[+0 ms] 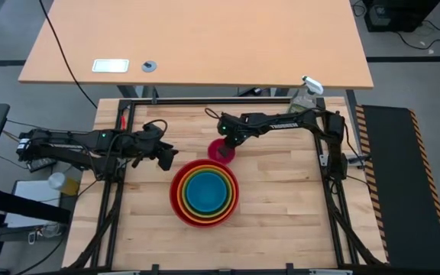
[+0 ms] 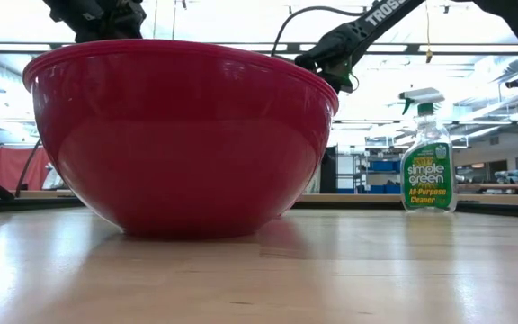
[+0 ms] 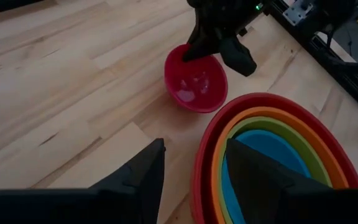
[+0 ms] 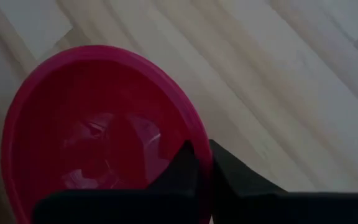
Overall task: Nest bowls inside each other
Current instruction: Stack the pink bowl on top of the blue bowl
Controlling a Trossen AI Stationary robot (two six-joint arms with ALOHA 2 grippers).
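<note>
A stack of nested bowls sits mid-table: red (image 1: 178, 200) outermost, then orange, lime green and blue (image 1: 205, 191) innermost. In the low view the red bowl (image 2: 183, 135) fills the front and hides what lies behind it. Just beyond the stack, the small magenta bowl (image 1: 220, 151) rests on the wood, and my right gripper (image 1: 230, 145) is shut on its rim. My left gripper (image 1: 166, 159) hovers open at the stack's far left side. Its fingers (image 3: 154, 168) stand above the bare wood beside the red rim (image 3: 201, 155), holding nothing. My right gripper holds the magenta bowl by its rim (image 4: 199, 140), on the side toward the table's far edge. One finger (image 4: 185, 162) is inside the bowl and the other (image 4: 229, 168) outside. The fingers come steeply from above. The bowl (image 3: 196, 87) stays open side up on the table.
A clear spray bottle (image 1: 305, 95) with a green label (image 2: 428, 175) stands at the table's far right corner. Black frame rails (image 1: 334, 198) run along the table's sides. A second wooden table (image 1: 197, 38) lies beyond the far edge. Bare wood spreads around the stack.
</note>
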